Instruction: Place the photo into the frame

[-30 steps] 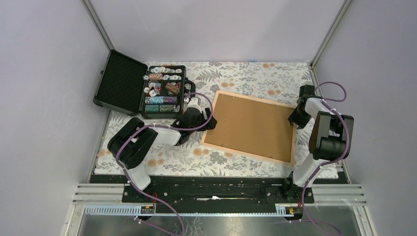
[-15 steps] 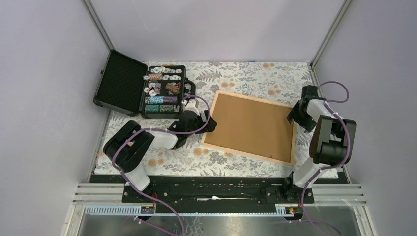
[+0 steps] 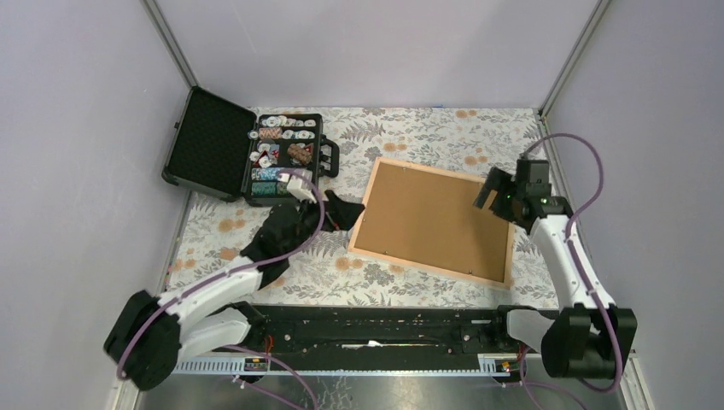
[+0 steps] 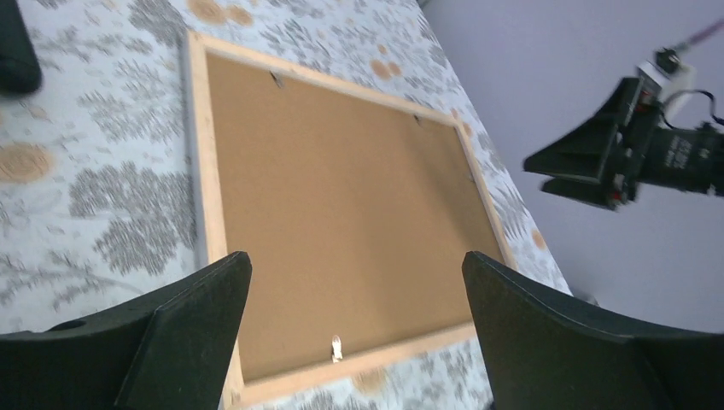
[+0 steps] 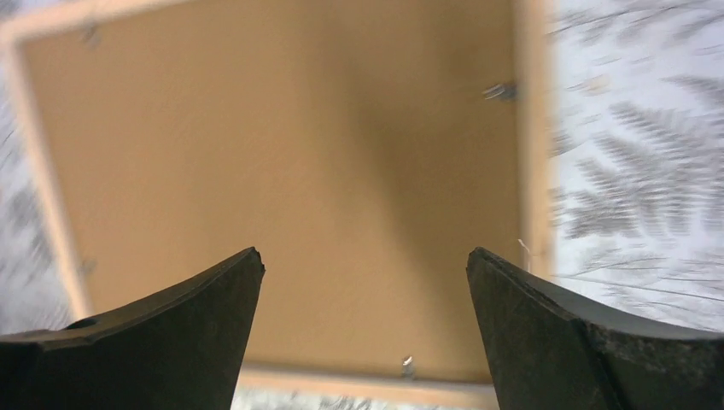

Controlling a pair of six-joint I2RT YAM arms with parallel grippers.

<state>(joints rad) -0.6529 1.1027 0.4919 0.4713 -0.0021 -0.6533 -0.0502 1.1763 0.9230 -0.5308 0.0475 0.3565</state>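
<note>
The frame [image 3: 427,268] lies face down on the flowered cloth, its light-wood rim around a brown backing board [image 3: 435,218]. The photo is hidden from every view. My left gripper [image 3: 345,211] hovers open just off the frame's left edge, with nothing between its jaws. My right gripper [image 3: 485,195] hangs open above the frame's far right corner, also holding nothing. In the left wrist view the frame's rim [image 4: 198,154] and board [image 4: 341,213] lie beyond my open left gripper [image 4: 354,325]. In the right wrist view my open right gripper [image 5: 363,329] looks down on the board [image 5: 282,171].
An open black case of poker chips [image 3: 248,158] stands at the back left, close to the left arm. Small metal tabs [image 4: 336,347] sit along the frame's inner rim. Purple walls close in both sides, and cables loop off both arms.
Both grippers have opened wide and drawn away from the frame's edges. The left arm raised its gripper; the right gripper lifted and swung over the frame's corner.
</note>
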